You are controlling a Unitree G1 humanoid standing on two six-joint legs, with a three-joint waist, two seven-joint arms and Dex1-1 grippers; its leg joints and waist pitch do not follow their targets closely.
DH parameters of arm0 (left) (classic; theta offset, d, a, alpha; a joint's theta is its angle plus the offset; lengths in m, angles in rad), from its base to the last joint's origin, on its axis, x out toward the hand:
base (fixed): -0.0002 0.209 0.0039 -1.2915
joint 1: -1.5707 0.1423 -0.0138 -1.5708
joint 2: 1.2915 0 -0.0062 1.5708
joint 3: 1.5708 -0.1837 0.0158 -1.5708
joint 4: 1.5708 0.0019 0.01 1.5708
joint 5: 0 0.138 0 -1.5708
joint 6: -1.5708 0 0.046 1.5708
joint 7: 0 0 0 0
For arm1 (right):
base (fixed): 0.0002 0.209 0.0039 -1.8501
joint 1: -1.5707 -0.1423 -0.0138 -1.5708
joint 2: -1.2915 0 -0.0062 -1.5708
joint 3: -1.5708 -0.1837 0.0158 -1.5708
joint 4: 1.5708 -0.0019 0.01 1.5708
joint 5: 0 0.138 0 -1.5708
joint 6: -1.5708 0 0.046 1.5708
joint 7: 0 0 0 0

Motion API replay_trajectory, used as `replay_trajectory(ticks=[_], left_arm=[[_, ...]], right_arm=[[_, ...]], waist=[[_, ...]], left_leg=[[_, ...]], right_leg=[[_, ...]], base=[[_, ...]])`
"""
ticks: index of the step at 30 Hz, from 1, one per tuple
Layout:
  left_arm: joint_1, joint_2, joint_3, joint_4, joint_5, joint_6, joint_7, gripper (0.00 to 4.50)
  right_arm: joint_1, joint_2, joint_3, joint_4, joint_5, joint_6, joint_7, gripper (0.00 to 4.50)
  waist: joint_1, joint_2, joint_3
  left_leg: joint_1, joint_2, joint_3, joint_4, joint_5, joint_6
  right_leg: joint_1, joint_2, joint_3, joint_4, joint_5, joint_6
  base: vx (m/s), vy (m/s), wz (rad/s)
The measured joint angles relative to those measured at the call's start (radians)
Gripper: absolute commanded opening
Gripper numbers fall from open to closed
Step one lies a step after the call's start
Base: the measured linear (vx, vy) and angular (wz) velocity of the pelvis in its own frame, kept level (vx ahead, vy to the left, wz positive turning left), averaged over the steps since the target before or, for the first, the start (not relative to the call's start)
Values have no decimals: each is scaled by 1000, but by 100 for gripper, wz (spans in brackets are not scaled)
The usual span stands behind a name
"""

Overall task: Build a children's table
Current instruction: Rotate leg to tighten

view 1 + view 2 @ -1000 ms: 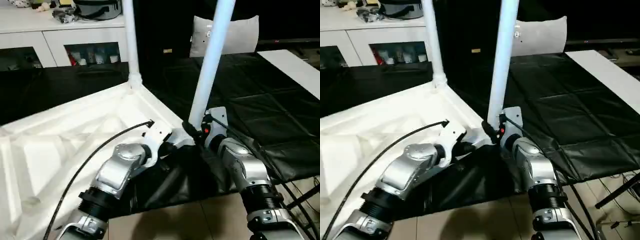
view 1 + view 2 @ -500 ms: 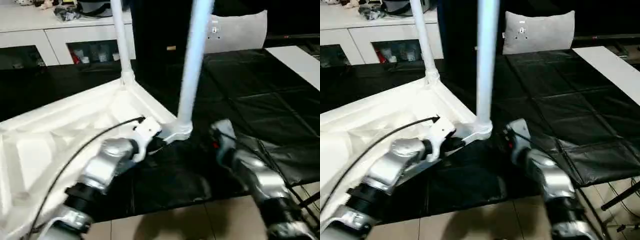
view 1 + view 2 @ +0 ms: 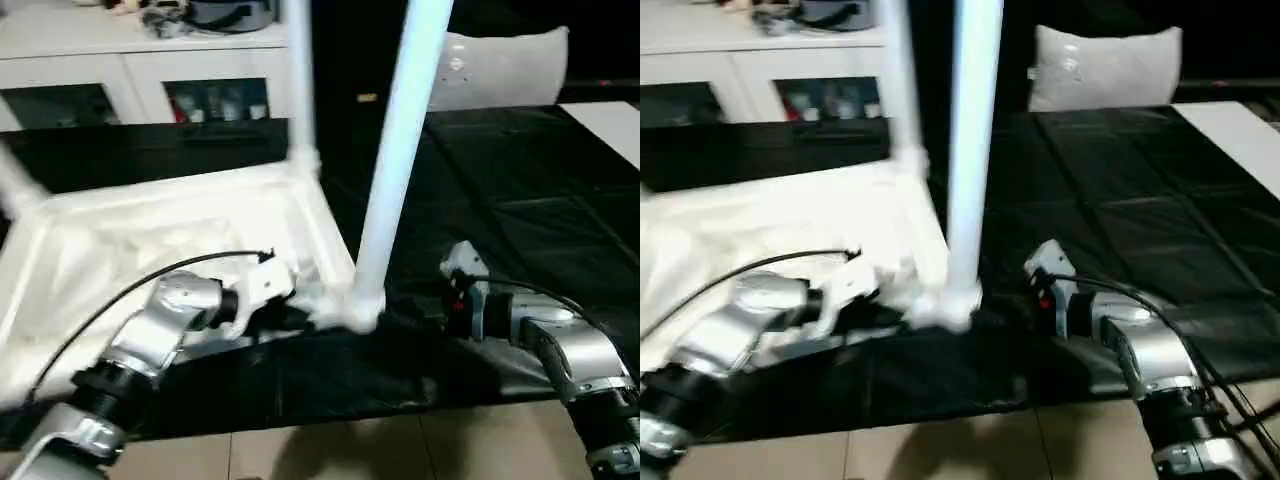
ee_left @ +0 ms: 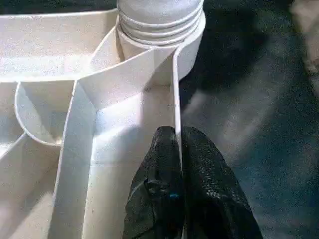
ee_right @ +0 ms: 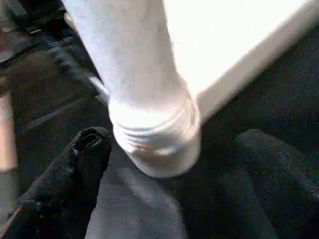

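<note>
Far-left leg [image 3: 18,190]: rising at the left edge of the left eye view from the top's far left corner; blurred.

Tabletop [image 3: 120,240]: lying upside down across the left half of the left eye view, ribbed underside facing up, resting on a black mat [image 3: 520,200].

Left gripper [image 4: 177,149]: reaching in from lower left; fingers [image 4: 159,169] pressed together, pinching the thin rim wall of the tabletop just beside the near corner socket [image 4: 164,59]. Judged to be bracing the top.

Far leg [image 3: 297,70]: standing upright at upper centre, seated in the far right corner.

Near leg [image 3: 400,160]: standing at centre, leaning slightly right, threaded base sitting in the near corner socket.

Right gripper [image 5: 164,164]: at lower right of the left eye view, close beside the near leg's base; fingers [image 5: 84,149] spread wide on either side of the base, touching nothing.

Backdrop: white cabinet [image 3: 130,70] at upper left, grey cushion [image 3: 500,65] at upper right.

Step in hand: seating of the near leg, apparently just released.

Next move: judged as checking the leg's seating, or fetching a further leg; calling for keeping the top pinned.
</note>
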State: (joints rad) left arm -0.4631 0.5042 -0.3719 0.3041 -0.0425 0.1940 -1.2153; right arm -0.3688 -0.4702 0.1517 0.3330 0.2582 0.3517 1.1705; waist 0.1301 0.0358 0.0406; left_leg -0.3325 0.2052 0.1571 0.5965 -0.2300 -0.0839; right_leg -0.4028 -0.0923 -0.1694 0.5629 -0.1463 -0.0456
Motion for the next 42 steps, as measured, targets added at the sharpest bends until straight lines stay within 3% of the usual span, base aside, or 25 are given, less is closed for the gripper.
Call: replay_trajectory(ticks=[6,22,35,38,42], left_arm=[[1,0,-21,-12,-3,-7,-36,0],[1,-6,-20,-4,-3,-17,-51,0],[38,-43,12,-24,0,24,23,0],[47,-102,43,-24,17,82,130,0],[59,-205,84,-27,22,190,283,0]], right_arm=[[-20,18,24,2,16,13,55,373],[-20,26,21,2,44,35,81,259],[30,67,-6,-28,39,12,-1,241],[40,110,-36,-31,4,-8,-130,239],[24,198,-89,26,-22,-31,-325,238]], waist=[[14,-1,0],[17,-1,0],[12,-2,-3],[3,-3,-4],[-46,5,-8]], left_leg=[[1,0,2,3,0,0],[1,0,2,5,0,0],[6,-1,3,5,-3,-6],[13,-1,4,6,-2,-8],[19,2,2,5,-2,-8]], right_leg=[[0,0,2,4,0,0],[-1,0,3,6,0,0],[3,0,4,6,0,0],[8,-1,5,6,0,1],[24,-1,-13,-21,1,2]], base=[[0,0,0],[0,0,0],[0,0,0],[0,0,0],[0,0,0]])
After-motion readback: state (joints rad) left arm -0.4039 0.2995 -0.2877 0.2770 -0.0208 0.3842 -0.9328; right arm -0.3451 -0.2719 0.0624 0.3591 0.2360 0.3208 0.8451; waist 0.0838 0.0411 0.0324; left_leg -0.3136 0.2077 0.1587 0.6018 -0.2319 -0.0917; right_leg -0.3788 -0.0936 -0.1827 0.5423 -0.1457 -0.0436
